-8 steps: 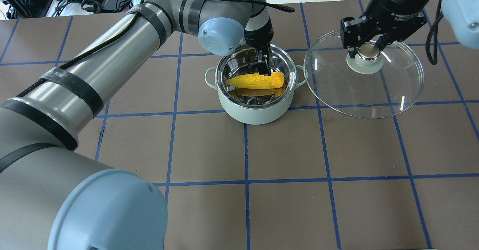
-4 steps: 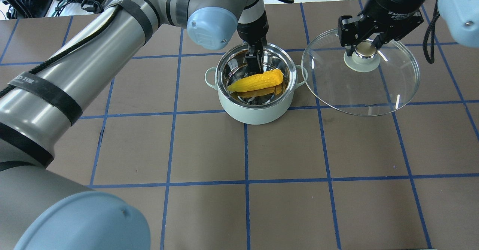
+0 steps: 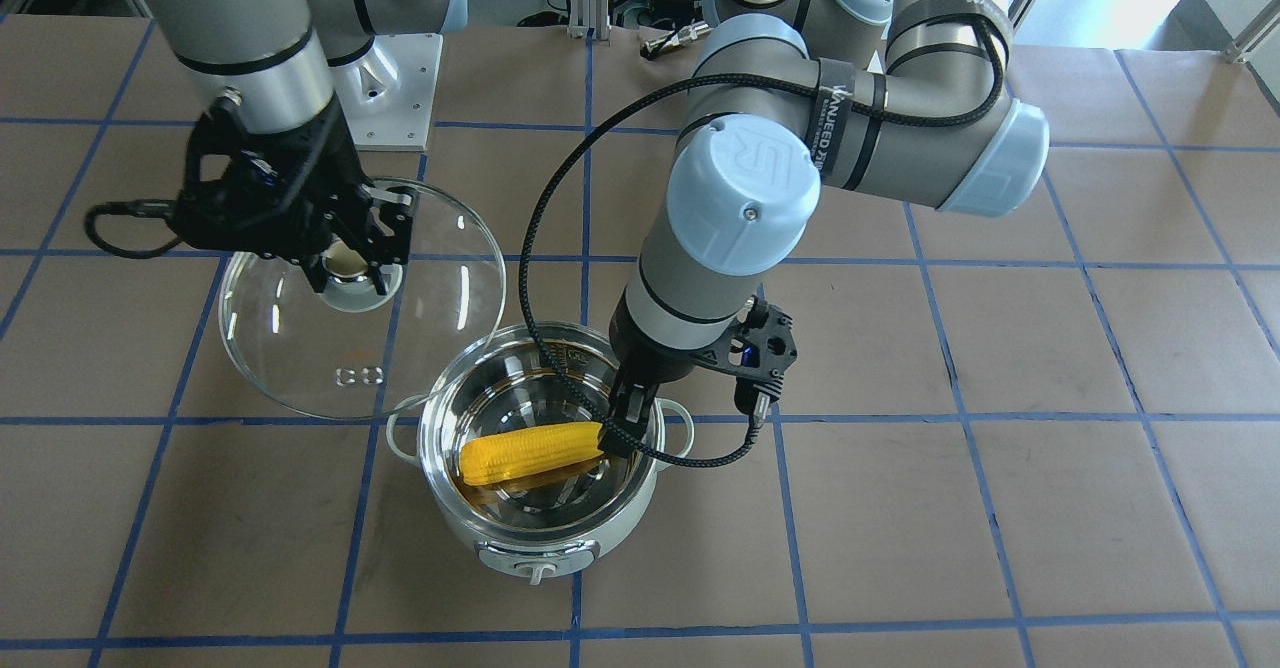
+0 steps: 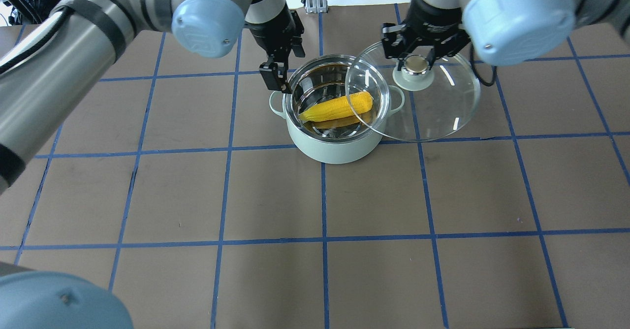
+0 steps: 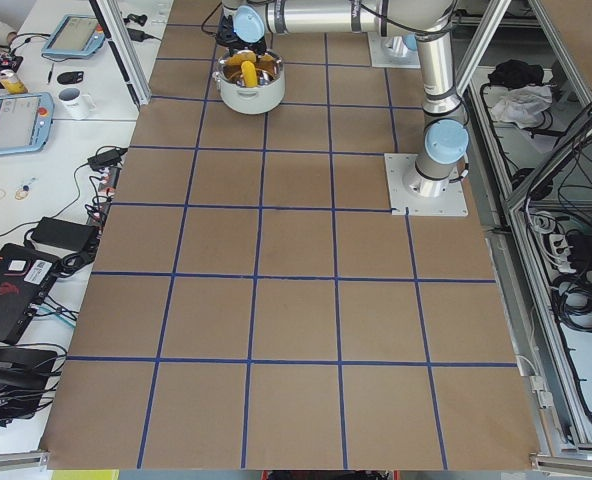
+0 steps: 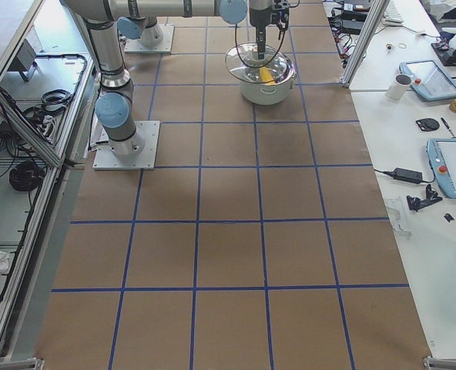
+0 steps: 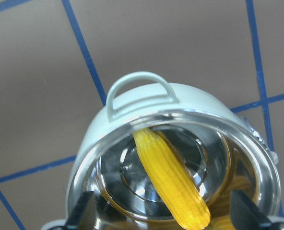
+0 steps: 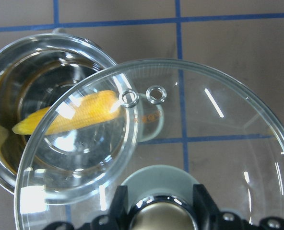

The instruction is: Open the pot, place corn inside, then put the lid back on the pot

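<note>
corn [image 4: 337, 108] lies across pot [image 4: 334, 149], tapered tip toward robot's left.

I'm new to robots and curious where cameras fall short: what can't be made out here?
- Left side view: pot and corn too small for detail.
- Right wrist view: lid knob cut off by the bottom edge, partly covered by the right pincer.
- Overhead view: whether the lid touches the pot is unclear.
</note>
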Available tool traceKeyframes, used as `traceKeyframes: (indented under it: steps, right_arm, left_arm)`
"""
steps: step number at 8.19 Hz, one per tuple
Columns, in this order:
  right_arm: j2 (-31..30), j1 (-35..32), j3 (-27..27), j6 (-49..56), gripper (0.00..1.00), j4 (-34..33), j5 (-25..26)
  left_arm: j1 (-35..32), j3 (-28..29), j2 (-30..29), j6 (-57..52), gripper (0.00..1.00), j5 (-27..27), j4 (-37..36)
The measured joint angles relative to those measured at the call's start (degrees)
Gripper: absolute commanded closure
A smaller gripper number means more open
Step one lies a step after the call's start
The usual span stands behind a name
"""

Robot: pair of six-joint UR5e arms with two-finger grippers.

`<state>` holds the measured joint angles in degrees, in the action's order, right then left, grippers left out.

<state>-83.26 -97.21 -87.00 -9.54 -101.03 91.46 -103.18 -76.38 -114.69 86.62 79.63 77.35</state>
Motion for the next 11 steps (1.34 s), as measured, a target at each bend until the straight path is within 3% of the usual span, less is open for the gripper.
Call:
traceKeyframes:
  steps: [4,8,11]
  right_arm:
    - [11.28,-10.90,1.34,-13.93,1.00,-14.42,1.77]
    - [16.86,-11.92,4.23,-15.25,1.00,-17.03,2.40]
    - [17.31,-11.95,4.21,-16.65,1.00,-17.05,2.51]
  left_arm:
    - [9.25,-10.09,13.06,-25.19,0.00,3.45,2.14]
    - [12.08,-11.17,22.18,-52.47,0.00,6.54,11.08]
    - [12.49,-11.18,25.49,-61.21,0.00,12.98,16.63]
